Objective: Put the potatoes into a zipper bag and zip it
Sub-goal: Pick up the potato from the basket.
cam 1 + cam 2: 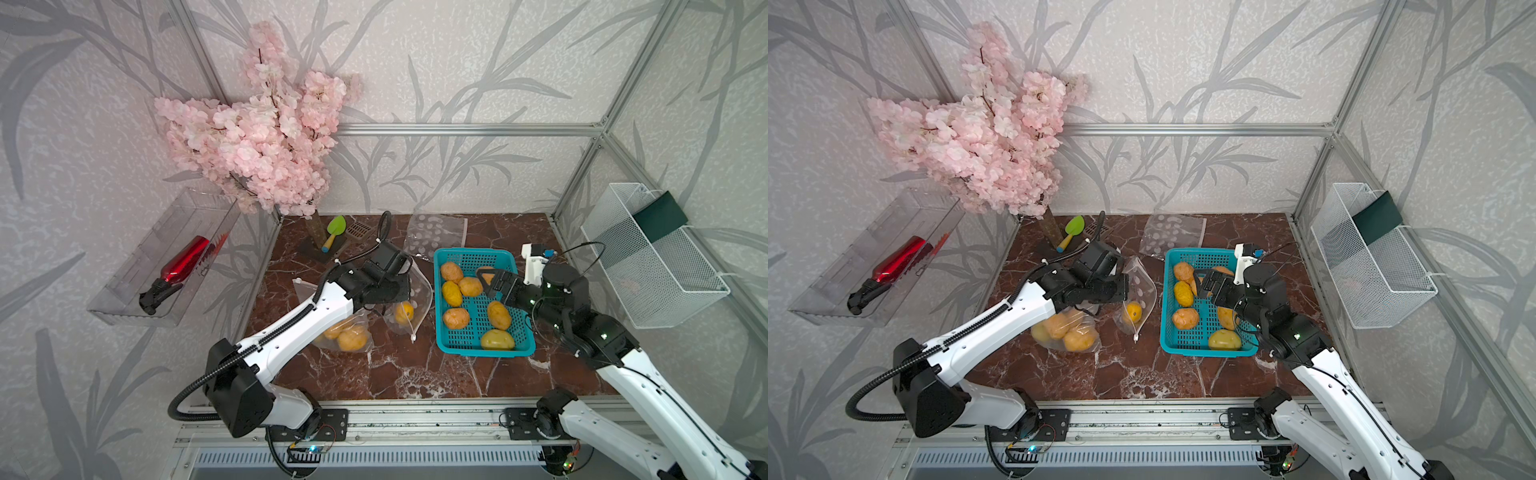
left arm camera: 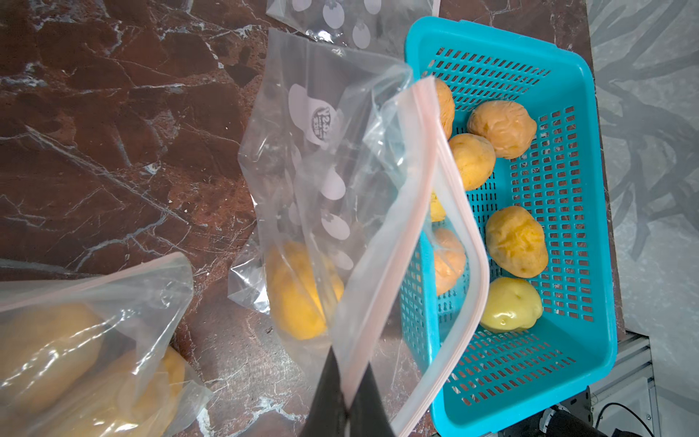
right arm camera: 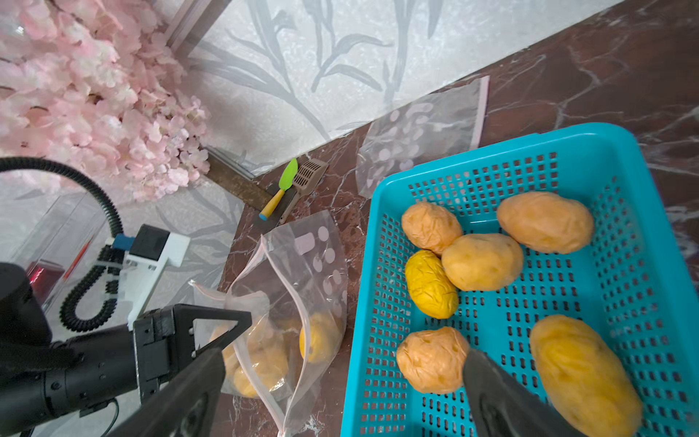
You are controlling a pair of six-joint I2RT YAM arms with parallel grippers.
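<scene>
Teal basket (image 1: 524,347) held the loose potatoes (image 1: 456,318); one potato (image 1: 404,312) already sat in the bag (image 1: 419,297), and a second bag (image 1: 347,334) beside it held several. The left gripper (image 2: 346,393) was clamped on the bag's zipper rim, holding the mouth lifted and facing the basket. The right gripper (image 1: 490,279) hovered over the basket with jaws spread wide. Step in hand, as judged: pick a potato. Recommended: straddle one potato across its narrow width, close firmly, lift clear of the basket wall, and release only inside the mouth.
</scene>
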